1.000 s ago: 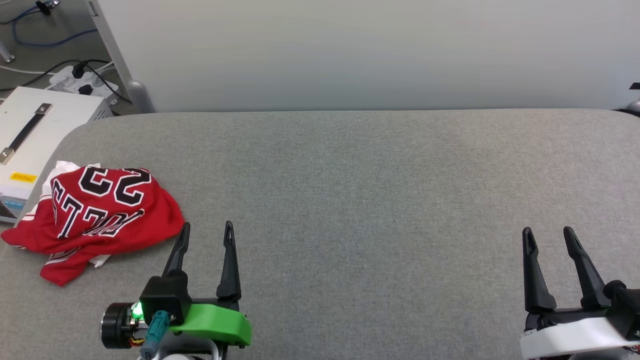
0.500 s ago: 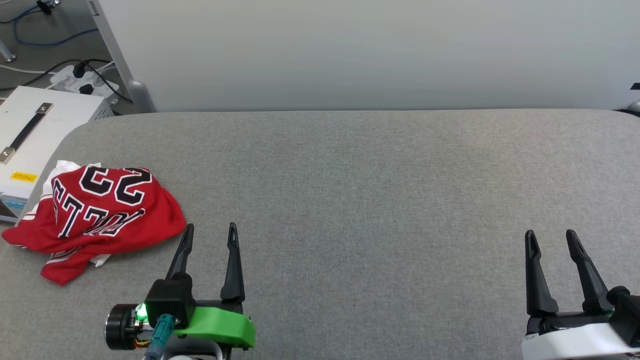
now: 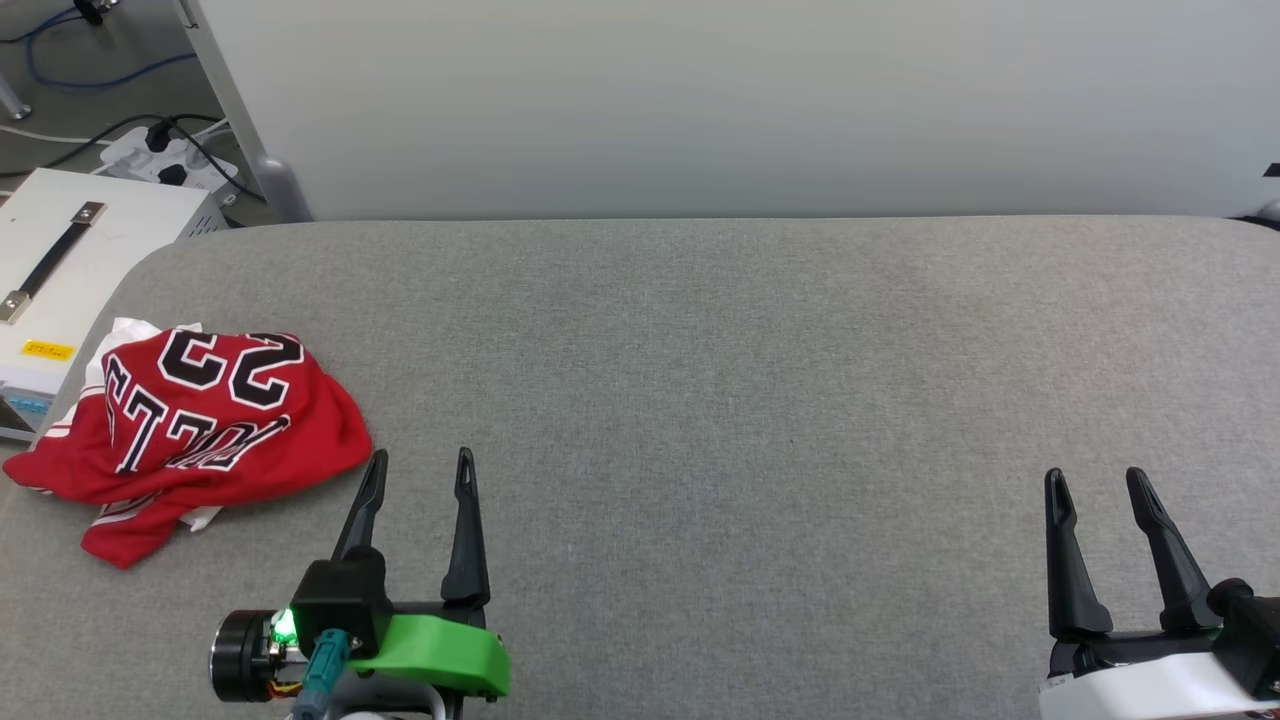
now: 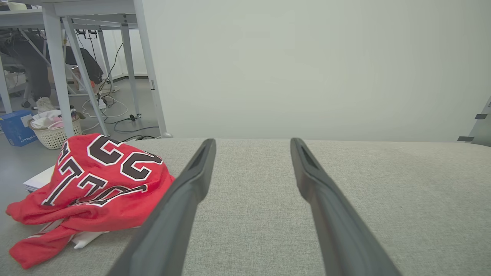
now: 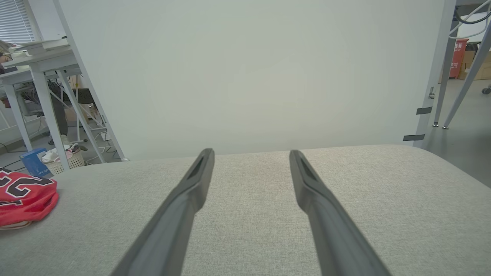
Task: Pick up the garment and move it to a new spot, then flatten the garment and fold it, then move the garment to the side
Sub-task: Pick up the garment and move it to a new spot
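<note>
Both my left end effector (image 3: 420, 455) and right end effector (image 3: 1093, 474) hover released and empty above the near edge of the grey counter (image 3: 750, 350), the crumpled red garment (image 3: 220, 430) lying untouched near its left edge, so I judge every step remains ahead.

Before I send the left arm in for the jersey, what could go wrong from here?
The garment lies crumpled at the left edge of the table; a nudge from the left gripper might push it off toward the white box.
It is bunched in layers, so the open jaws may pinch several folds and lift a tangle.
The right gripper, also open, sits far across the table, so helping flatten means a long reach.
</note>
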Controlling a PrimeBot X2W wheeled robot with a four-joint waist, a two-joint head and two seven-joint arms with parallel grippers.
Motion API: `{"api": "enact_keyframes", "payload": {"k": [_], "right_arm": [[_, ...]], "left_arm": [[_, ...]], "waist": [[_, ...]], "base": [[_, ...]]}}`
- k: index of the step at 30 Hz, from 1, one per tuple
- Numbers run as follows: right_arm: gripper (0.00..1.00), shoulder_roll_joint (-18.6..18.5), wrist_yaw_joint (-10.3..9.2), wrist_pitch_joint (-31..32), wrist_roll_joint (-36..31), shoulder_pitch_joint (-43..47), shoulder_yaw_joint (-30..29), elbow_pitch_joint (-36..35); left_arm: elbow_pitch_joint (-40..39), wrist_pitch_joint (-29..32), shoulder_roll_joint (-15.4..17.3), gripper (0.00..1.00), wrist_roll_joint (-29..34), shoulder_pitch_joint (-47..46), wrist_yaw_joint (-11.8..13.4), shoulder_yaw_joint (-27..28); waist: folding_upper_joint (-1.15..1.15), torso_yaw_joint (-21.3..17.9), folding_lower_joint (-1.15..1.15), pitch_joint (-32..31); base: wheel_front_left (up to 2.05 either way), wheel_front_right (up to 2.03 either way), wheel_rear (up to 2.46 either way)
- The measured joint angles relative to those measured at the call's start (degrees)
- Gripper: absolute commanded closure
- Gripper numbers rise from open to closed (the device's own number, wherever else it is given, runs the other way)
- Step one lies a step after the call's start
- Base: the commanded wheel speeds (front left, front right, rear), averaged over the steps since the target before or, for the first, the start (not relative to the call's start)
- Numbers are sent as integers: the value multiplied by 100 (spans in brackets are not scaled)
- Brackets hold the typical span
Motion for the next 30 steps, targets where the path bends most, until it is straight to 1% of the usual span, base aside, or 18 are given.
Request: {"api": "enact_keyframes", "payload": {"k": [5,12,18,30], "right_arm": [[0,0,0,0,-9,2,-8,2],[0,1,0,-19,-42,3,22,-5],[0,1,0,-24,-64,0,80,-10],[0,4,0,-24,-243,-39,201,-40]], "left_arm": [[40,0,-1,0,0,-1,16,10],[68,0,-1,0,2,-9,41,79],[74,0,-2,0,-12,-18,57,180],[118,-1,-7,0,-243,-36,69,370]], "waist": [[0,66,0,17],[0,334,0,68],[0,695,0,149],[0,1646,0,286]], "base": [[0,0,0],[0,0,0],[0,0,0],[0,0,0]]}}
